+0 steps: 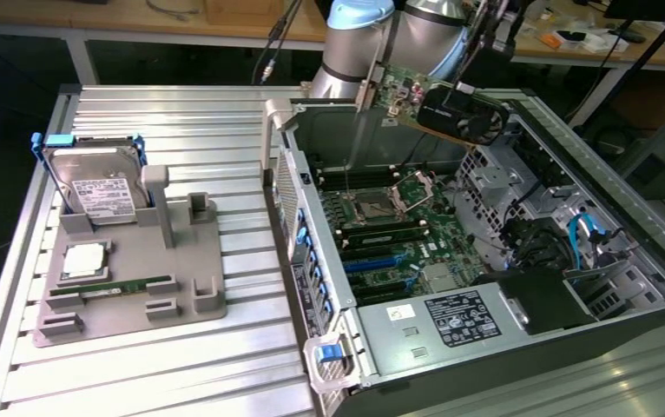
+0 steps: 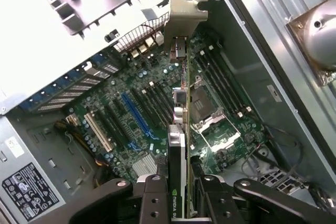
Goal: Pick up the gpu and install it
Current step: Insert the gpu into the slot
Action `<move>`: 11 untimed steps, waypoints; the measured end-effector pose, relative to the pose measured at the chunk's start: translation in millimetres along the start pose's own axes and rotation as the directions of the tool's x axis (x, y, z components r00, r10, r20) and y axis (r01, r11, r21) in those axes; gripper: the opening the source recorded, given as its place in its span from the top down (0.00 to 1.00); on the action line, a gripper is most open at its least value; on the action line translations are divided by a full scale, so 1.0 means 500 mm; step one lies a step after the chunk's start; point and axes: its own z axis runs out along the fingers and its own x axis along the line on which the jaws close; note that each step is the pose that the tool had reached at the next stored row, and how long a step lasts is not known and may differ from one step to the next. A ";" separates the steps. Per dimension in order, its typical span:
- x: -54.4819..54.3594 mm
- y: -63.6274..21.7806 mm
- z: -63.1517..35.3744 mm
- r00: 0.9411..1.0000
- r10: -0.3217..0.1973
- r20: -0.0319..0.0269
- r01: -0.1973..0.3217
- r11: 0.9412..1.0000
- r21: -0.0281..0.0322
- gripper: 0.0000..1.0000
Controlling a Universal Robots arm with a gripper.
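Observation:
The gpu [image 1: 443, 106] hangs in the air over the far end of the open computer case [image 1: 610, 200], tilted, with its silvery bracket [image 1: 367, 90] toward the exterior view's left and its black fan shroud toward the right. In the wrist view the gpu [image 2: 178, 145] is seen edge-on, and its bracket [image 2: 184, 11] is the part farthest from the camera. My gripper [image 2: 179, 187] is shut on the card's edge, one black finger on each side. Below the card lies the motherboard [image 2: 131, 87] with a long blue slot [image 2: 135, 114].
A grey holder [image 1: 135, 295] on the aluminium table at the exterior view's left carries a hard drive [image 1: 95, 187], a processor [image 1: 83, 261] and a memory stick [image 1: 124, 285]. Inside the case are the power supply [image 1: 460, 317], drive bays and blue cables [image 1: 582, 234].

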 end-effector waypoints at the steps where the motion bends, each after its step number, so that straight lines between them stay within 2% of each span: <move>1: 0.000 0.000 0.000 1.000 -0.017 -0.001 0.017 1.000 0.000 0.73; 6: 0.000 0.000 0.000 0.994 -0.108 -0.004 0.108 0.994 -0.003 0.73; 11: 0.000 0.000 0.000 0.980 -0.198 -0.007 0.198 0.980 -0.005 0.73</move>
